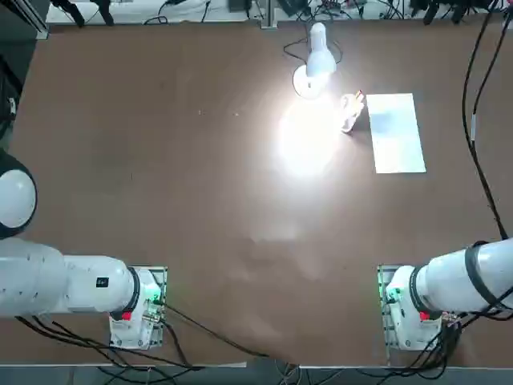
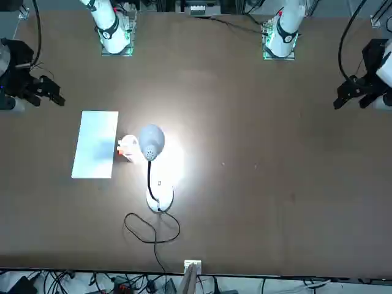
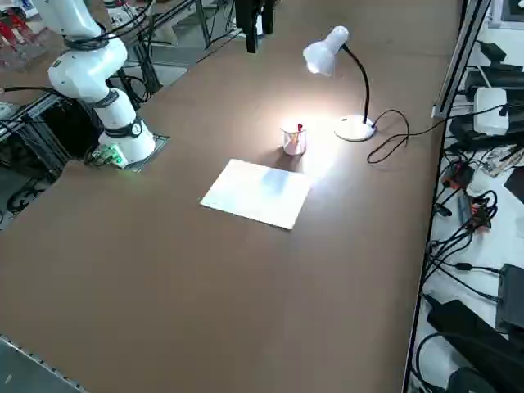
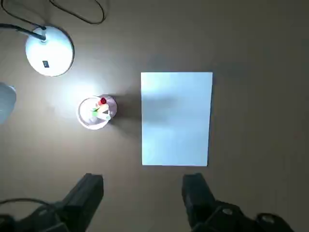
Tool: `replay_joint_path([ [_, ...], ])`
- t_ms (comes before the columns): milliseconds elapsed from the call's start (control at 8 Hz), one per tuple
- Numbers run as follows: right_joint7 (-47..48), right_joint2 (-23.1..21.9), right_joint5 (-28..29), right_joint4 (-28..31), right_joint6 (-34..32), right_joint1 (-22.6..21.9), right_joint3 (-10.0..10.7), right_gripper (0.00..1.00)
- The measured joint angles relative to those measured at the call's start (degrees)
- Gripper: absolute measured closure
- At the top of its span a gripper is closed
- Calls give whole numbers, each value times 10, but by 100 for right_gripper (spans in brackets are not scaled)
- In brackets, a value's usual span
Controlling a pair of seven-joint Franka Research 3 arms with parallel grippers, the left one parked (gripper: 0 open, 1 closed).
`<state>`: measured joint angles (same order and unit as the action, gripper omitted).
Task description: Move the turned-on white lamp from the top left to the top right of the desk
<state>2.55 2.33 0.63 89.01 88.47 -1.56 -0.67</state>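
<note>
Brown table (image 1: 160, 160) fills the top view; I read the lamp (image 1: 313, 64) at the far edge, slightly right of centre, lit, its head leaning toward the robot. Front view: the round base (image 2: 160, 198) sits nearest the far edge, the neck rising toward the arms, the cord (image 2: 150, 229) looping behind. Right side view: the pen cup (image 3: 294, 139) and paper sheet (image 3: 256, 192) lie beside the lamp. Right wrist view: my right tool (image 4: 143, 195) hangs empty, fingers spread, apparently above the paper; the lamp lies beyond and to its left.
</note>
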Motion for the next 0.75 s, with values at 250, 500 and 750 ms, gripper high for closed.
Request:
replay_joint_path([
  [250, 0, 1, 0, 0, 0, 0, 0, 0],
  [500, -4, 5, 0, 0, 0, 1, 1, 0],
  [750, -5, 13, -1, 0, 0, 3, 1, 0],
])
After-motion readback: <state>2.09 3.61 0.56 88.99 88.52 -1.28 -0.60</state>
